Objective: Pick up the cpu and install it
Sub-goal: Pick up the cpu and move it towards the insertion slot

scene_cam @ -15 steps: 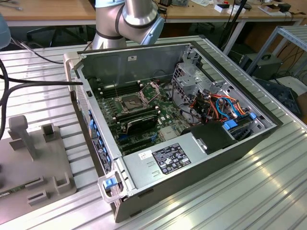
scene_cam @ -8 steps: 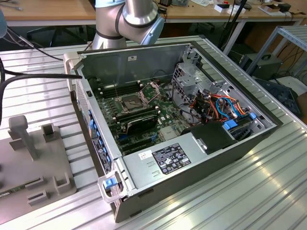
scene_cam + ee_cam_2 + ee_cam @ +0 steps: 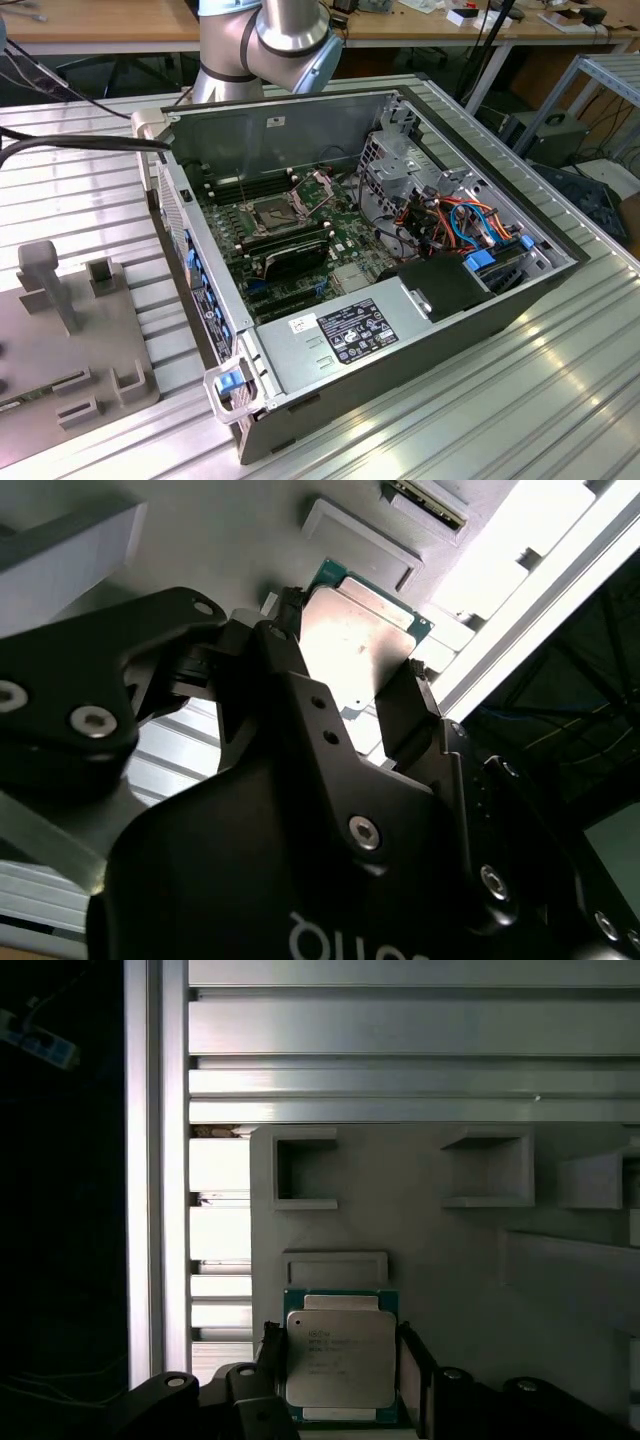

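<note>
I am holding the cpu point(image 3: 341, 1358) in my narrowed claw point(image 3: 340, 1370), fingers point(image 3: 412, 1365) pressing on two opposite edges, silver side facing up, just beside a raised block point(image 3: 335, 1266) of the grey holder plate point(image 3: 450, 1290) lying on the slatted metal counter point(image 3: 400, 1030).

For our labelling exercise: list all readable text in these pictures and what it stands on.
None is readable.
cpu: printed lines on its metal top, too small.
power supply label: dense print, too small.
gripper: white lettering on its body, cut off.
</note>
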### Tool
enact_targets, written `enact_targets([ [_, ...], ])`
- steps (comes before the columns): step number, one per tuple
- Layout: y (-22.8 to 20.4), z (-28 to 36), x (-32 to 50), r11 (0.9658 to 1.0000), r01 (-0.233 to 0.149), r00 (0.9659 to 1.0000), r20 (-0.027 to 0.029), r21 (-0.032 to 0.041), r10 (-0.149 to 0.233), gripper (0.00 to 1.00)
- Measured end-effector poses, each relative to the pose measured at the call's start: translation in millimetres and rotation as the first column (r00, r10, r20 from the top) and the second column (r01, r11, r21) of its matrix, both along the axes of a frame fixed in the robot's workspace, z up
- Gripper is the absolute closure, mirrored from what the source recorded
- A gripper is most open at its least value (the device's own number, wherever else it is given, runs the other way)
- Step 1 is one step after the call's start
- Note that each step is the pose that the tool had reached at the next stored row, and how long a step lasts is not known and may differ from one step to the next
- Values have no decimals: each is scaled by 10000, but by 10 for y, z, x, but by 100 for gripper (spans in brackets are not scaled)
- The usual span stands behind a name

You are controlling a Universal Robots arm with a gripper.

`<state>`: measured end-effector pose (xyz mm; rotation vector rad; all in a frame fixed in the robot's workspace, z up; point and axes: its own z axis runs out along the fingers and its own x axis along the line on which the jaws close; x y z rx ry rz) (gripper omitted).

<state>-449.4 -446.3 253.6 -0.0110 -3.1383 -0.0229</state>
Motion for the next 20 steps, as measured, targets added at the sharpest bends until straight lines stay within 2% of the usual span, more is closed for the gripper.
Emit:
enact_targets([
  [9,0,124,0,10000,1,10000,1,1,-1,45],
  [20,0,147,0,10000,0,10000,-1,0,0,45],
])
